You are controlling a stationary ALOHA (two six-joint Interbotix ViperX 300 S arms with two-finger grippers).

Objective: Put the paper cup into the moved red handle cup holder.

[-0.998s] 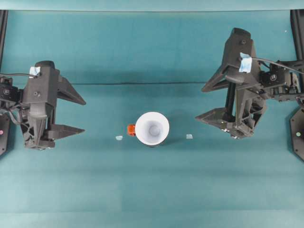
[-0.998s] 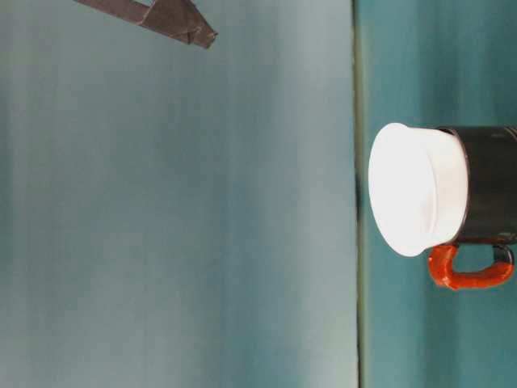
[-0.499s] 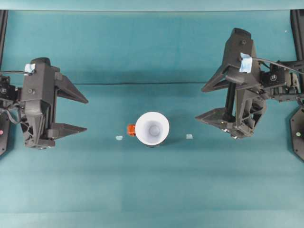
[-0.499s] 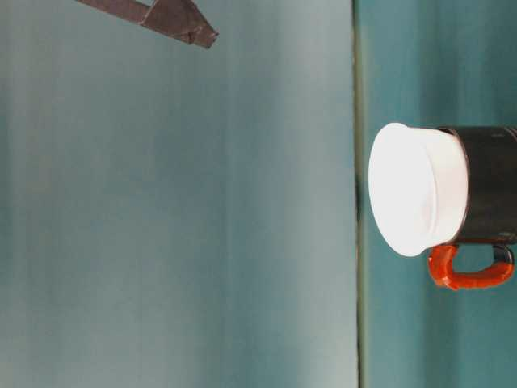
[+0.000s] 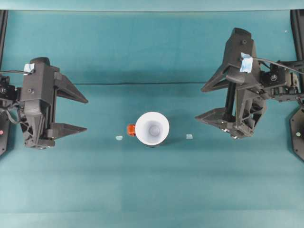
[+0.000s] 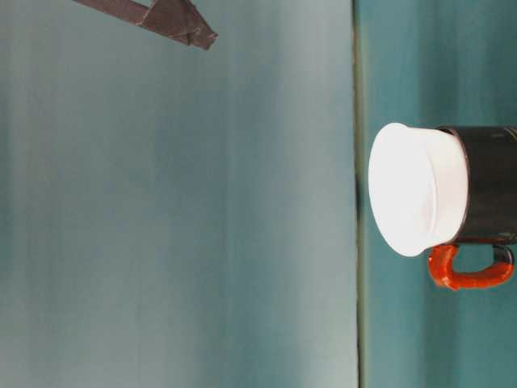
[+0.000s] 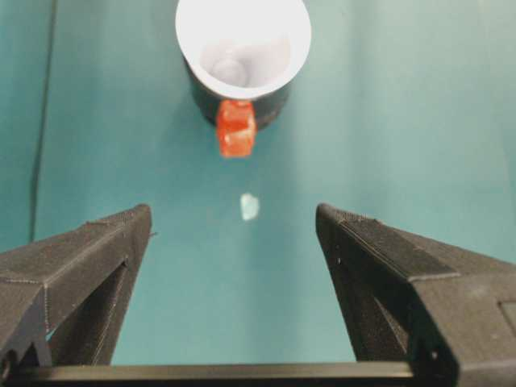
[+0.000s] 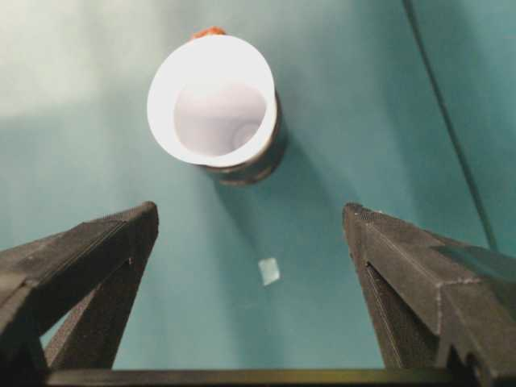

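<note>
The surface (image 5: 152, 190) carries both arms wide apart. The left hand (image 5: 80, 114) and right hand (image 5: 204, 102) hang spread open, empty. Between them, slightly nearer the right hand, the paper cup (image 5: 152, 128) sits upright, seated in the red handle cup holder (image 6: 489, 186); placement looks complete.

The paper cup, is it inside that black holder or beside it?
Inside. The paper cup stands upright in the red handle cup holder, its white rim sticking out above the black wall.
</note>
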